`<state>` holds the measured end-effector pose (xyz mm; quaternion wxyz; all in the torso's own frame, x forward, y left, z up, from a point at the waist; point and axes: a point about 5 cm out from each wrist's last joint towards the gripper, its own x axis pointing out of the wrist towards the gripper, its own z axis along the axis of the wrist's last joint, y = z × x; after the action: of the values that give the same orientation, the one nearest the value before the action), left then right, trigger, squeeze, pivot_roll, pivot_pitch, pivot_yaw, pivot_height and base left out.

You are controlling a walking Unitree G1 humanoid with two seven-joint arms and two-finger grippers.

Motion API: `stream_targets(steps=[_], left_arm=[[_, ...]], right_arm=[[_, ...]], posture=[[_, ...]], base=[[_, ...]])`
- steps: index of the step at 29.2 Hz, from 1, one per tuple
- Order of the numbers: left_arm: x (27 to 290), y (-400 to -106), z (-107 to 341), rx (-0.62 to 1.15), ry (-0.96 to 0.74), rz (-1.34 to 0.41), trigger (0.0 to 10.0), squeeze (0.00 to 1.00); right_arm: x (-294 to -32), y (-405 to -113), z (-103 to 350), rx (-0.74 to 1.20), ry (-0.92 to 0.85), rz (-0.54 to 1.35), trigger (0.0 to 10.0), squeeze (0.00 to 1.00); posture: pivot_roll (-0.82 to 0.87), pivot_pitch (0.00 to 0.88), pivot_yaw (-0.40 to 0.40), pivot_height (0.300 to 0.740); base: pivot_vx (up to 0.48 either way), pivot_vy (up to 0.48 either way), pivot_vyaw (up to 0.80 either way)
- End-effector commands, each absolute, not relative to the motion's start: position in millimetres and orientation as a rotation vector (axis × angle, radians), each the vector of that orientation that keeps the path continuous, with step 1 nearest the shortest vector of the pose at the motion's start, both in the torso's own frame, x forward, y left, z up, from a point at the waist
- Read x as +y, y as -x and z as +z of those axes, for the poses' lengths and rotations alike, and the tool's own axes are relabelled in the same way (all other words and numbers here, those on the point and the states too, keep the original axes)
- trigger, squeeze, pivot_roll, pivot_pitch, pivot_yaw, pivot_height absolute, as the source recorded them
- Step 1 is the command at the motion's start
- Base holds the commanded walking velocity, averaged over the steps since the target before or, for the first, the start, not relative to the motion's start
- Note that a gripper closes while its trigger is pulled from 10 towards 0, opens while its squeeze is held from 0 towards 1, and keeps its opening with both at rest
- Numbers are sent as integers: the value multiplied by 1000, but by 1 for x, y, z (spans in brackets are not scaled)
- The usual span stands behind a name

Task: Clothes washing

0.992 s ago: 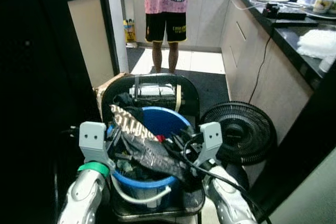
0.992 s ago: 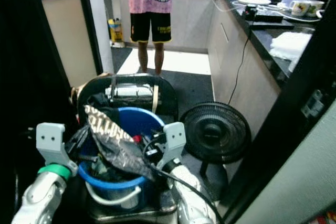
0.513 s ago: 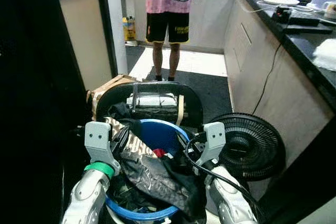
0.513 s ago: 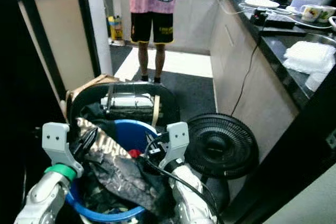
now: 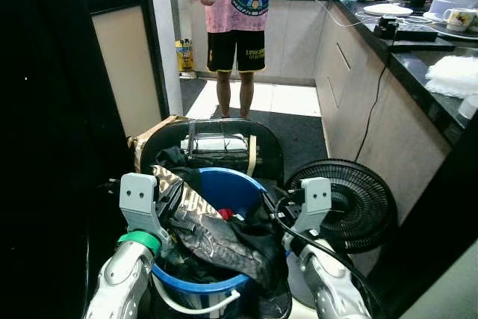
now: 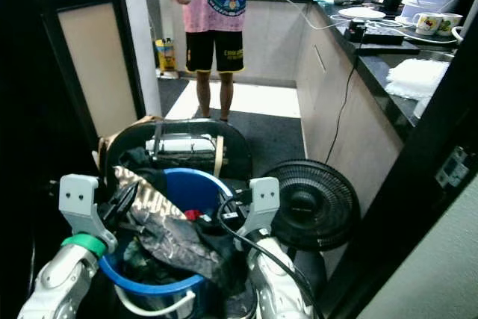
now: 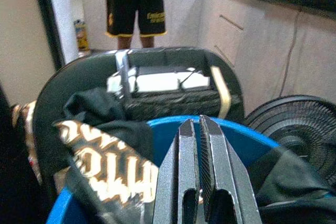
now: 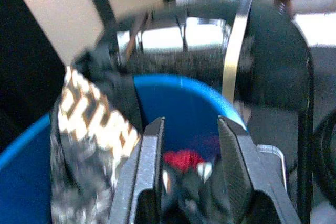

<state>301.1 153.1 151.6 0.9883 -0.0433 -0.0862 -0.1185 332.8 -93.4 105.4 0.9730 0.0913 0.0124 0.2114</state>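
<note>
A blue bucket (image 5: 233,180) full of clothes stands on the seat of a black chair (image 5: 216,129) right in front of me. A dark garment with a pale lettered band (image 5: 188,202) drapes across the top of the heap and over the near right rim. My left gripper (image 7: 198,125) hovers over the bucket's left side, its fingers shut with nothing seen between them. Over the right side my right gripper (image 8: 190,125) is open above a red cloth (image 8: 181,158) and dark clothes.
A black floor fan (image 5: 351,199) stands just right of the chair. A person (image 5: 236,20) stands further down the kitchen aisle, holding controllers. Cabinets and a dark counter (image 5: 429,57) line the right side. A dark door frame (image 5: 153,50) is on the left.
The camera has tilted, so the whole scene has shifted in frame. My right wrist has moved slightly outward to the right, and the dark garment now lies lower over the bucket.
</note>
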Motion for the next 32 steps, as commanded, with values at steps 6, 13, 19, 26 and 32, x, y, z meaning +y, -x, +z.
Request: stream_targets(steps=[6, 13, 19, 26, 32], left_arm=[[153, -302, 148, -144, 60, -260, 10000, 0], [153, -301, 148, -140, 50, -272, 10000, 0], [151, -300, 147, -128, 34, -298, 10000, 0], [147, -299, 145, -108, 14, -345, 10000, 0], [146, -298, 146, -98, -2, -375, 10000, 0]], right_arm=[[-80, -333, 90, 170, -246, 504, 10000, 1000], [-72, -332, 90, 197, -284, 553, 10000, 1000], [-61, -324, 86, 231, -271, 657, 10000, 1000], [-56, -321, 87, 234, -371, 682, 10000, 0], [-74, -330, 106, 0, 74, 547, 10000, 0]], posture=[[10, 23, 52, 740], [12, 25, 54, 740], [13, 27, 58, 740], [20, 29, 62, 740], [23, 29, 71, 740]], base=[[0, 0, 0], [0, 0, 0], [0, 0, 0], [0, 0, 0], [0, 0, 0]])
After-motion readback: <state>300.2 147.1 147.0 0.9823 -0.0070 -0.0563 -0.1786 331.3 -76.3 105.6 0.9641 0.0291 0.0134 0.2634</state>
